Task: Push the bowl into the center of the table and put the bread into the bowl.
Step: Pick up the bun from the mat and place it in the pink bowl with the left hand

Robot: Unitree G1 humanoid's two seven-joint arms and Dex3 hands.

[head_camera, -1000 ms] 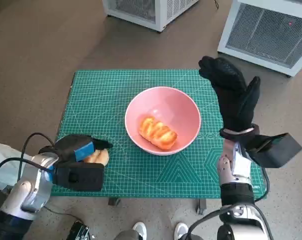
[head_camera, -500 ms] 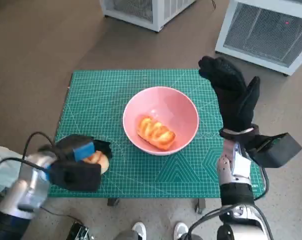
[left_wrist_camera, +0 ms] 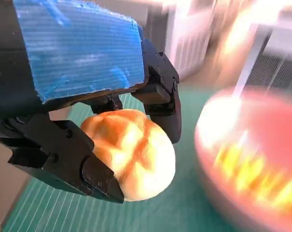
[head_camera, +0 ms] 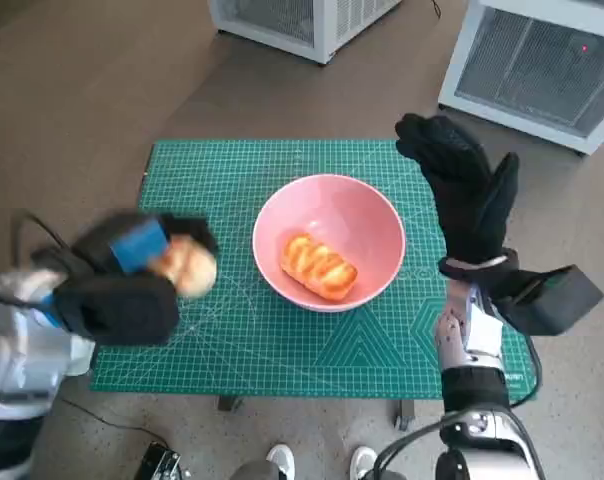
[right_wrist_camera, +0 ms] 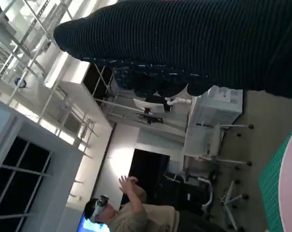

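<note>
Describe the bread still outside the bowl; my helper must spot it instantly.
On the green cutting mat, look beside the pink bowl, on the left hand's side. The left hand grips a round, pale-golden bread roll above the mat. The other bread, long and glazed, lies inside the bowl.

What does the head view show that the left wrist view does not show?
Only the head view shows the right hand in its black knitted glove, raised beside the bowl and holding nothing, and the whole green cutting mat. Both views show the black fingers gripping the round golden bread roll. Both show the left hand, roll and pink bowl.
</note>
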